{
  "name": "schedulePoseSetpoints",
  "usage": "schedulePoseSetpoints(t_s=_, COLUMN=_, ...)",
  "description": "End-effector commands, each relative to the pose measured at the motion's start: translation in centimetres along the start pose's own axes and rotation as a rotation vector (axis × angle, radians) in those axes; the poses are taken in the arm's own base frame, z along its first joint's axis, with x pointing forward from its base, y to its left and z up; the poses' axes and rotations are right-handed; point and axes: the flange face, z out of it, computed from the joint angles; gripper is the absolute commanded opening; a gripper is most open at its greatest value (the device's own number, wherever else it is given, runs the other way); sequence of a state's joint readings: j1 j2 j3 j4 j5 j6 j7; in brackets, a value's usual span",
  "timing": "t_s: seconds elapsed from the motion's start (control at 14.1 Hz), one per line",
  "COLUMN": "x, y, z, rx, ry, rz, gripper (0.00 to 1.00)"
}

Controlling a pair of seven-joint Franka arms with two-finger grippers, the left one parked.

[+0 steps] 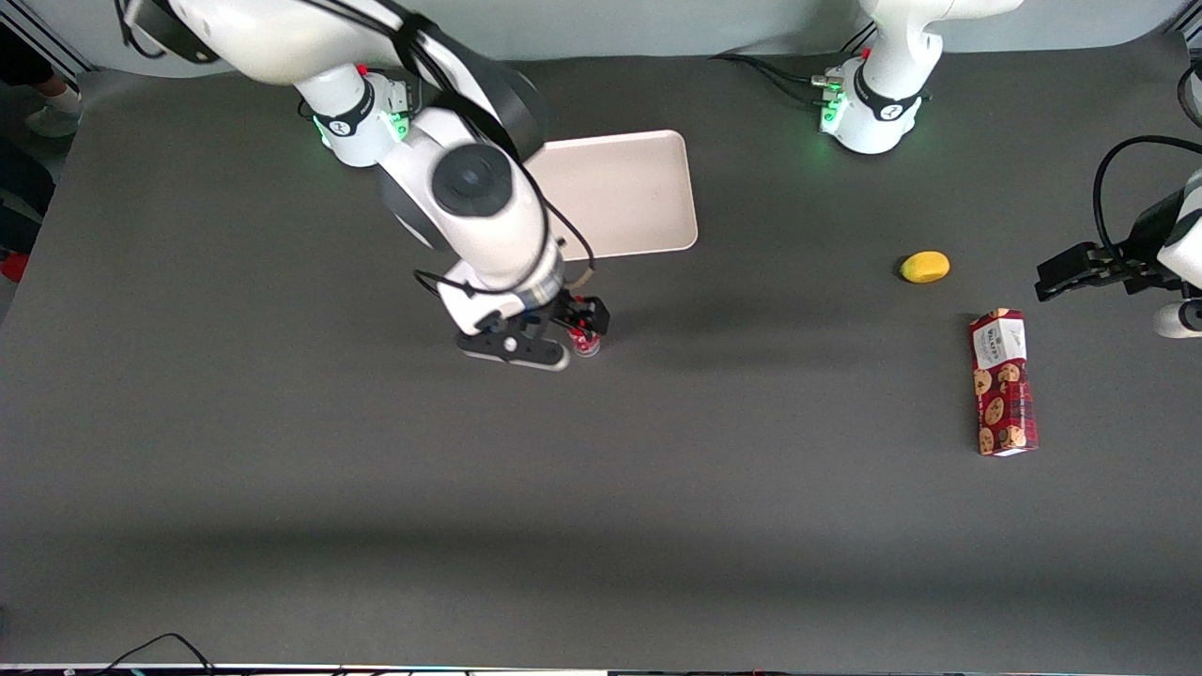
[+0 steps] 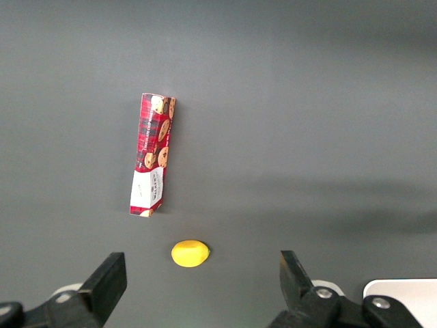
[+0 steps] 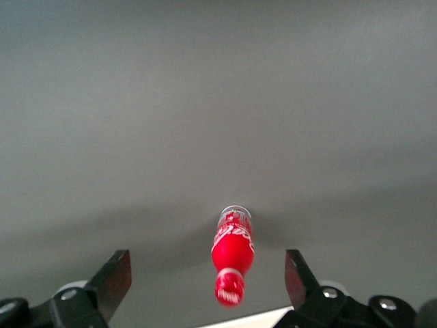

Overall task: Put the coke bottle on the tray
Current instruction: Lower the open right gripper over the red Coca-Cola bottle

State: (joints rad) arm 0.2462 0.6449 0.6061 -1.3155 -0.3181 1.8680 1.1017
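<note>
The coke bottle (image 1: 587, 342) stands upright on the dark table, a small slim bottle with a red cap and red label. My right gripper (image 1: 575, 330) hangs high over it, open. In the right wrist view the coke bottle (image 3: 233, 256) stands between the two widely spread fingers (image 3: 117, 275), touching neither, and the gripper (image 3: 207, 276) holds nothing. The pale pinkish-cream tray (image 1: 627, 192) lies flat, farther from the front camera than the bottle, with one end hidden under my arm. Nothing lies on the part of the tray that shows.
A yellow lemon-like fruit (image 1: 925, 267) and a red cookie box (image 1: 1003, 382) lie toward the parked arm's end of the table; both also show in the left wrist view, the fruit (image 2: 190, 253) and the box (image 2: 153, 154).
</note>
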Motion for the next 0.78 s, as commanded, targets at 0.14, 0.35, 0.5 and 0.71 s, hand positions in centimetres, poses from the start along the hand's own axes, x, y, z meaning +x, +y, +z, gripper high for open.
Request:
schedulePoseSetpoints(t_s=0.14, x=-2.8, y=-1.8, z=5.0, rx=-0.036, ry=-0.010, rz=0.036, gripper=1.00)
schedulePoseSetpoints(t_s=0.35, x=-4.6, y=-1.1, z=7.6, rx=-0.090, ry=-0.026, rz=0.013, gripper=1.00)
schedulePoseSetpoints(t_s=0.5, x=-5.7, y=-0.5, z=8.3, rx=-0.105, ry=-0.018, rz=-0.005, gripper=1.00)
schedulePoseSetpoints(t_s=0.71, x=-6.4, y=-0.2, z=8.6, rx=-0.112, ry=-0.018, rz=-0.009, gripper=0.93)
